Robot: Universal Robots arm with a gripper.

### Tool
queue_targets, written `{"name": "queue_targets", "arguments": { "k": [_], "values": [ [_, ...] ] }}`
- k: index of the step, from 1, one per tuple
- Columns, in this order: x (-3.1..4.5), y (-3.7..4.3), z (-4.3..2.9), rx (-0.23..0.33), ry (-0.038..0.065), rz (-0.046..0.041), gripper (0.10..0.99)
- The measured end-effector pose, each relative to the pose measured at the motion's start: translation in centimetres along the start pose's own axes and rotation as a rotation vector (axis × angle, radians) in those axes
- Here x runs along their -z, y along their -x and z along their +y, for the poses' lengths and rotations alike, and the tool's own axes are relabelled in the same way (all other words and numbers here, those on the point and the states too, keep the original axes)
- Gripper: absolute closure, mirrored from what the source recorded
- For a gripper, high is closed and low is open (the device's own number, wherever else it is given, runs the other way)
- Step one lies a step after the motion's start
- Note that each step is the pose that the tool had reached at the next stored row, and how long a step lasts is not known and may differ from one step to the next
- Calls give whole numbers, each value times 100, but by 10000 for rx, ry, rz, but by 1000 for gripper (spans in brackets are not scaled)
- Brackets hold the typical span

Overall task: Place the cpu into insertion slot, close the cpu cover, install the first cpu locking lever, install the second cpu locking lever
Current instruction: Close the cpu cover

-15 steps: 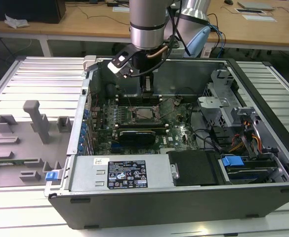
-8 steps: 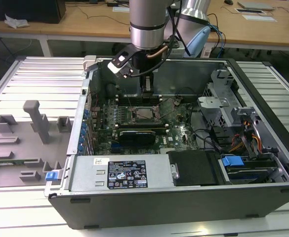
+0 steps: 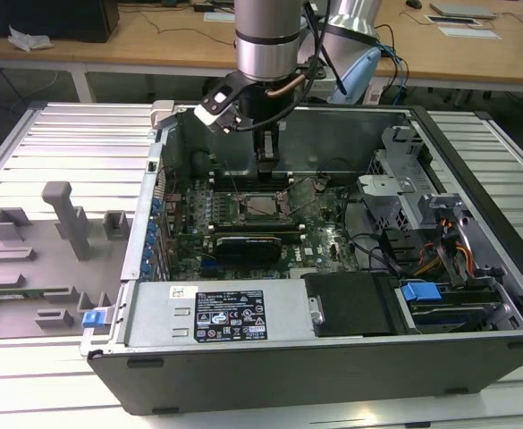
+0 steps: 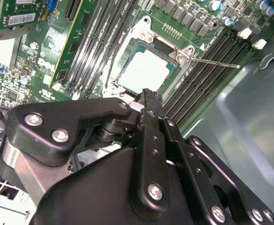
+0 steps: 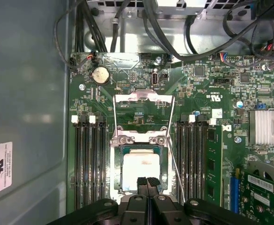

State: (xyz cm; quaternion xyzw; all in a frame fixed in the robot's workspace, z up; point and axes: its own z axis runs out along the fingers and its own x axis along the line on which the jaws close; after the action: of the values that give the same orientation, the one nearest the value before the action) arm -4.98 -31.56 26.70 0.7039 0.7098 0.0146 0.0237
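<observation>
1. Gripper point(image 5: 147, 182): fingers pressed together, nothing visible between them. I have the tips low at the socket's edge.
2. Insertion slot point(image 5: 137, 149): contains the cpu point(image 5: 139, 169), seated flat, I judge, pale face up.
3. Cpu cover point(image 5: 144, 96): hinged back open, leaving the chip exposed.
4. Locking lever point(image 5: 175, 165): unlatched beside the socket.

open computer case point(image 3: 243, 384) on slatted table point(image 3: 73, 134) | grey fixture blocks point(image 3: 62, 214) at exterior view's left | coin battery point(image 5: 99, 75) on motherboard point(image 5: 211, 93)

Wrist views — seemingly close — over motherboard point(image 5: 207, 93)
</observation>
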Motion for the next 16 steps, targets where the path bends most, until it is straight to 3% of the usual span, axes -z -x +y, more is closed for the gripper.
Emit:
{"name": "queue_targets", "arguments": {
  "k": [2, 5, 7, 16],
  "values": [
    [-1, 0, 25, -1, -2, -1, 980],
    [-8, 1, 139, -1, 0, 0, 980],
    [-15, 2, 275, -1, -1, 0, 980],
    [-36, 5, 662, -1, -2, 0, 980]
  ]
}}
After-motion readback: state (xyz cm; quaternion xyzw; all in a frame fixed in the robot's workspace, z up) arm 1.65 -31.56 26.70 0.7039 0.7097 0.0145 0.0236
